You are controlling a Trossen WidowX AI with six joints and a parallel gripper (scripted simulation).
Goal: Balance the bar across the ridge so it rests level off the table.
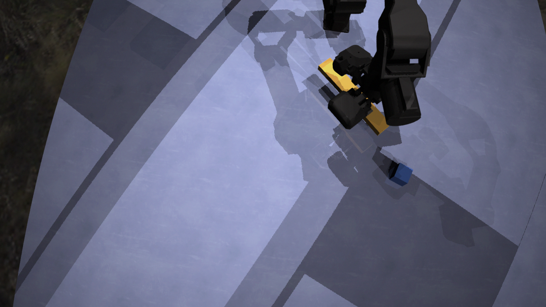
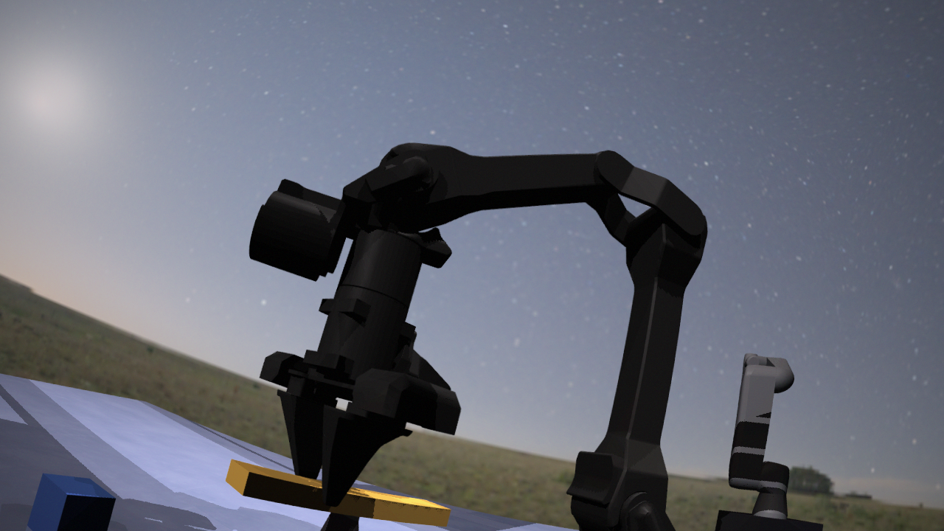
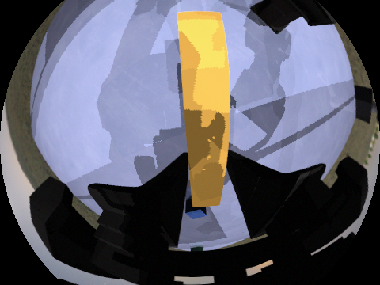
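Note:
The long yellow bar [image 1: 378, 117] [image 2: 410, 510] [image 3: 206, 89] lies over the dark ridge [image 2: 341, 523], which shows only as a small piece under the bar's middle in the exterior view. The bar looks about level, with both visible ends off the table. My gripper [image 1: 360, 92] [image 2: 318, 490] [image 3: 206, 155] points down with one finger on each side of the bar near its middle. The fingers are slightly open, very close to its sides. In the top view the gripper hides the bar's middle; the contact with the ridge is hidden.
A blue block [image 1: 401, 175] [image 2: 77, 486] [image 3: 195, 214] stands on the table beyond one end of the bar. A grey arm [image 2: 754, 409] stands in the background of the exterior view. A black part [image 1: 336, 17] hangs at the top of the top view. Shadows cross the table.

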